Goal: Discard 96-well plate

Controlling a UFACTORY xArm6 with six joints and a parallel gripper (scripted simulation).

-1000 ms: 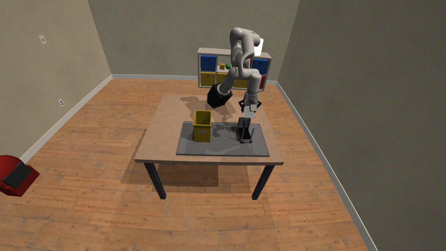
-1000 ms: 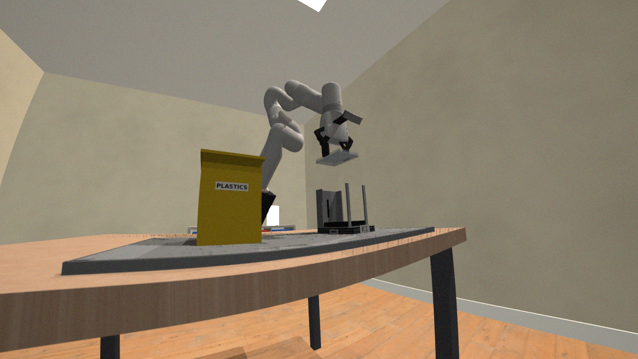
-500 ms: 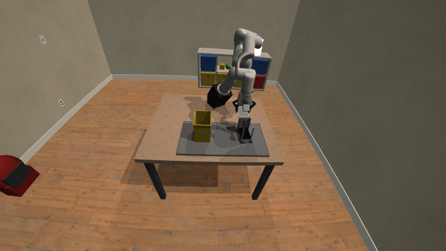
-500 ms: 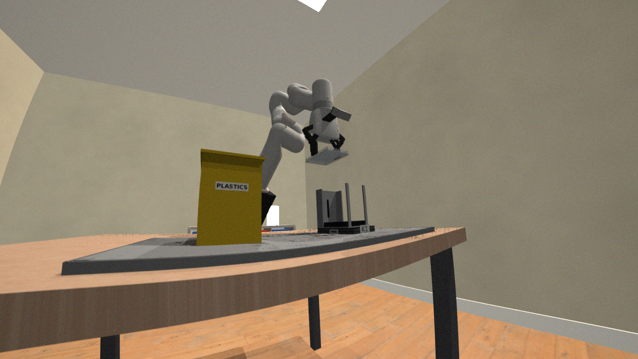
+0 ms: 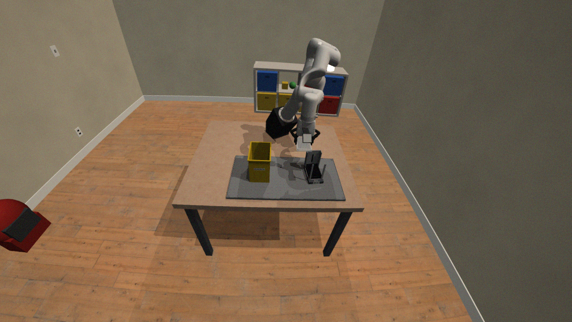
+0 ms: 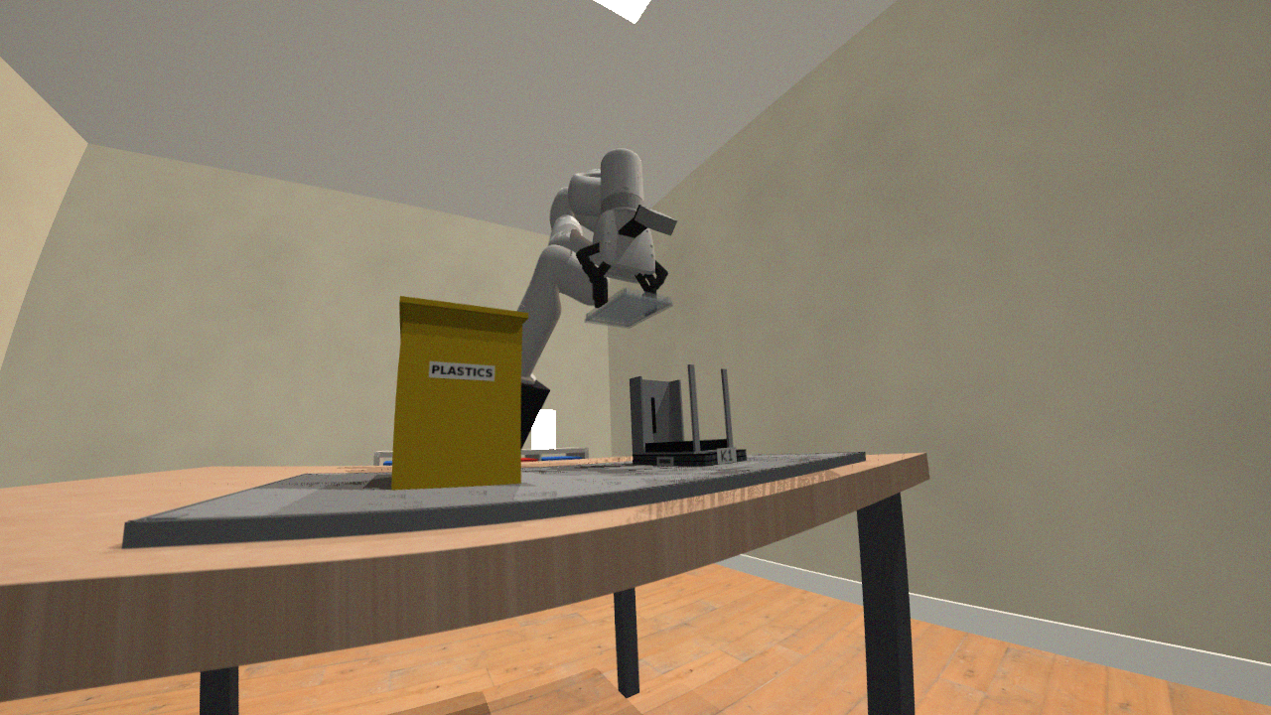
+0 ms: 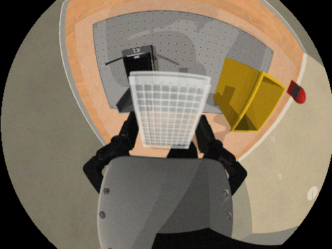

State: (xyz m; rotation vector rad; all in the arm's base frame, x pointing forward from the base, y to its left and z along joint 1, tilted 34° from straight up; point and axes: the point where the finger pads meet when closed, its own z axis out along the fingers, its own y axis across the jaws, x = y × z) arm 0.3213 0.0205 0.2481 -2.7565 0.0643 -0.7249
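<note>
Midway, we hold the upper 96-well plate (image 6: 628, 309) pinched in our gripper (image 6: 626, 286), high above rack K1 (image 6: 691, 417); plastics bin W1 (image 6: 456, 395) awaits the drop.

A table (image 5: 208, 168) stands mid-room, and a mat (image 5: 279, 192) lies on its near half. On the mat, the bin (image 5: 259, 161) stands left of centre in the top view and the rack (image 5: 313, 170) right of centre, well apart. The arm's base (image 5: 275, 124) sits on the table behind the mat, between the two. The gripper (image 6: 626, 289) hangs high in the frame, above and slightly behind the rack, with the plate (image 6: 628, 308) clamped between its fingers. A shelf unit (image 5: 300, 65) stands against the back wall behind the arm. A red bin sits at the lower left edge.
</note>
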